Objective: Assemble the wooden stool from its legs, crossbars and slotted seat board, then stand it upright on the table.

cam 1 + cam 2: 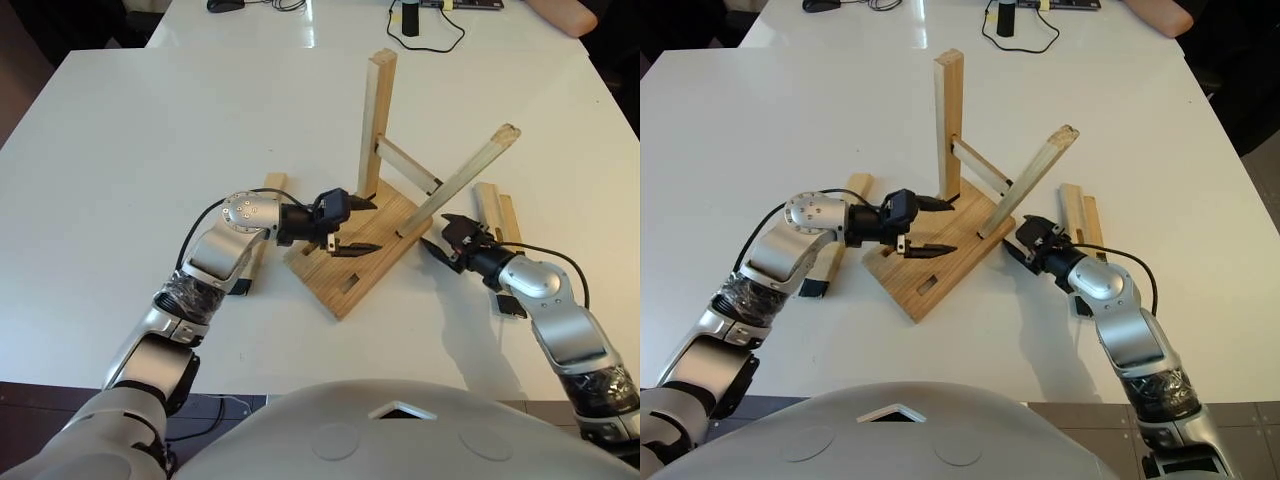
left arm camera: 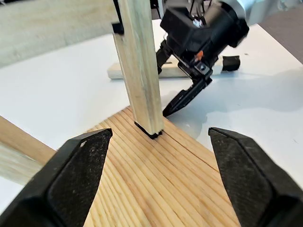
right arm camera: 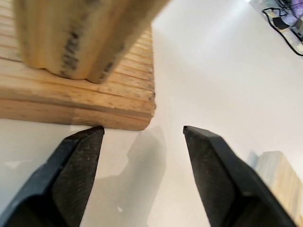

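Observation:
The slotted seat board [image 1: 352, 262] lies flat on the white table. Two legs stand in it: one upright [image 1: 377, 115], one leaning to the right [image 1: 462, 180], with a crossbar [image 1: 408, 165] joining them. My left gripper [image 1: 360, 226] is open just above the board's left part, facing the leaning leg's foot [image 2: 147, 125]. At the board's right corner, below the leaning leg [image 3: 80, 33], my right gripper [image 1: 443, 238] is also open and holds nothing. The board's edge [image 3: 71, 106] lies just ahead of its fingertips.
Two loose wooden pieces [image 1: 497, 213] lie right of the board, beside my right arm. Another loose piece [image 1: 272, 184] lies under my left arm. The black end of a loose piece sits near my right wrist. Cables and a black object [image 1: 410, 20] are at the far edge.

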